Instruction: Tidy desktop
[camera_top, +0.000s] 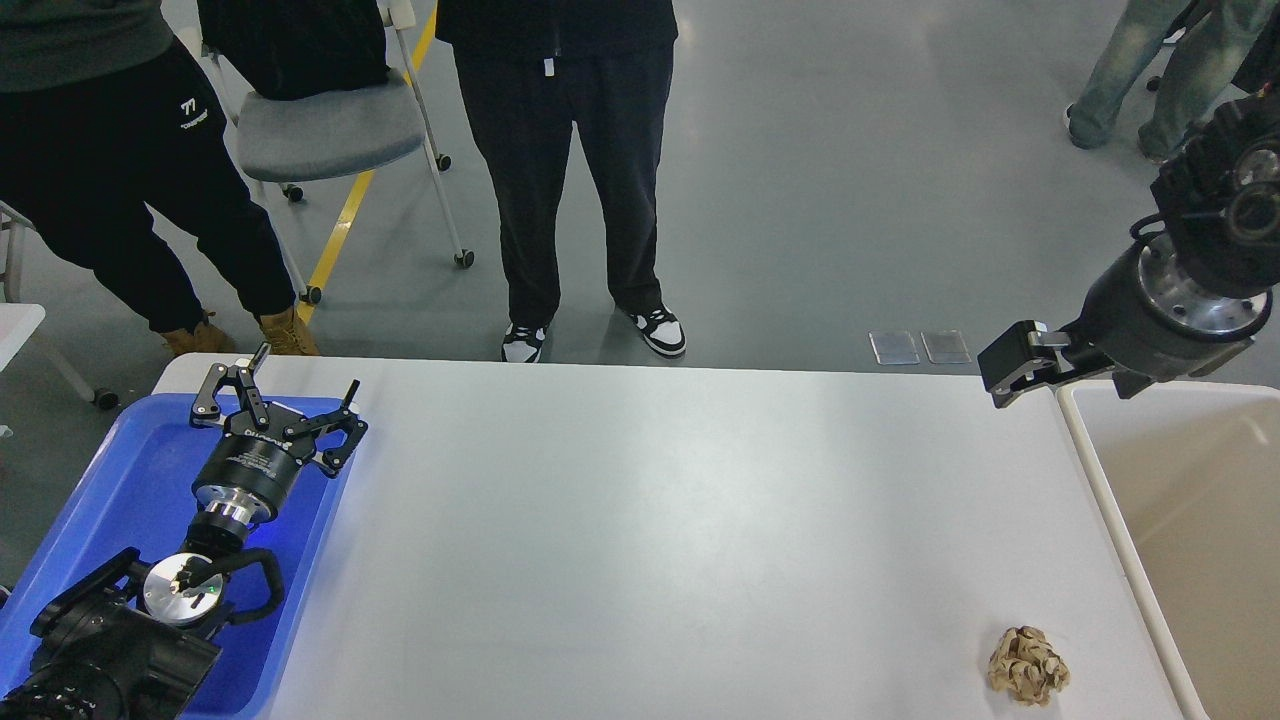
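The desktop (660, 530) is a wide white-grey tabletop that fills the lower part of the head view. A crumpled brown paper ball (1028, 665) lies on it near the front right corner. My left gripper (296, 382) is open and empty, held over the blue tray at the far left. My right gripper (1008, 372) hangs above the desktop's far right corner, far above and beyond the paper ball. It is seen side-on, and its open fingers can be made out.
A blue plastic tray (110, 480) sits at the left edge under my left arm. A beige bin (1095, 460) stands against the table's right edge. People and a wheeled chair (320, 130) stand beyond the far edge.
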